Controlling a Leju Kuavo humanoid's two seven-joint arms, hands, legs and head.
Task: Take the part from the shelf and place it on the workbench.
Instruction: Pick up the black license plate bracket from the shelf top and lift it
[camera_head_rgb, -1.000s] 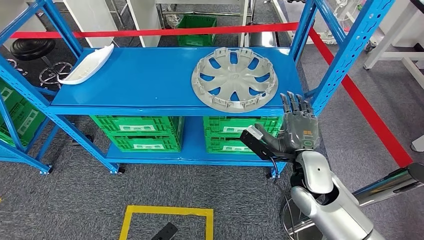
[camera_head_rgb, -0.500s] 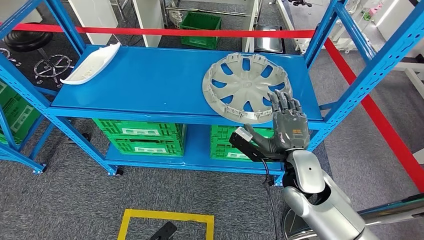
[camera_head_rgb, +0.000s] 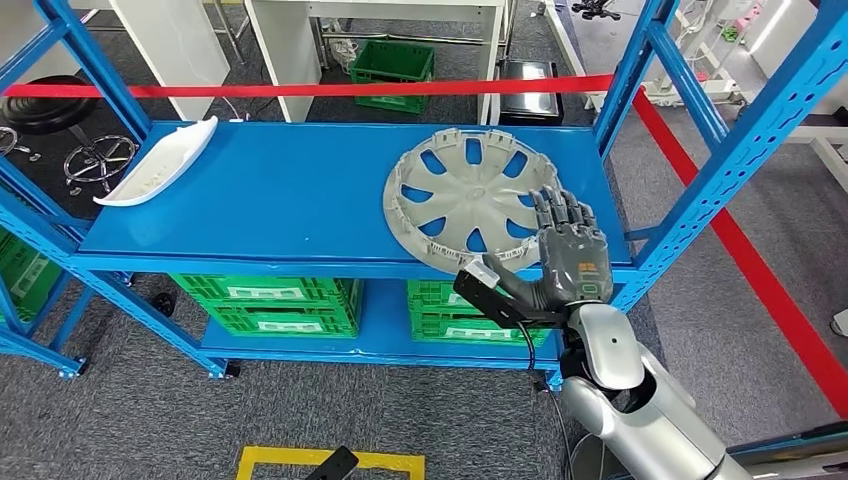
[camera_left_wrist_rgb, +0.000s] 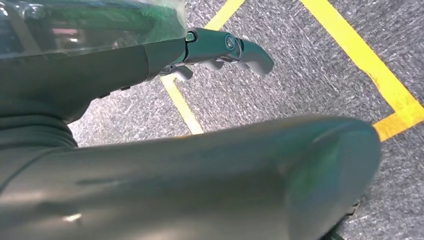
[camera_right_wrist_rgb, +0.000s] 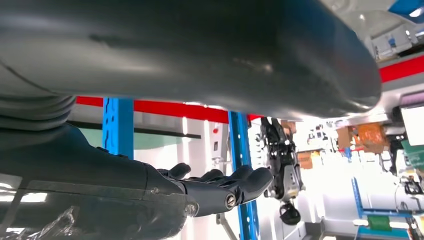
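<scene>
Hubcap (camera_head_rgb: 468, 196) is lying flat on the blue shelf (camera_head_rgb: 250, 210), just ahead of the right hand (camera_head_rgb: 560, 265), which is reaching, fingers spread, holding nothing. Next it is needing a grip on the near rim.

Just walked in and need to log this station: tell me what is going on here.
A humanoid robot faces a blue shelf and is reaching for the grey wheel cover lying flat on its top level. Its right hand is raised with fingers spread at the cover's near right edge, holding nothing; whether it touches the cover is unclear. The left hand hangs low over grey carpet with yellow floor tape, and it holds nothing. A white part lies at the shelf's far left, untouched. Nothing has been lifted yet.
</scene>
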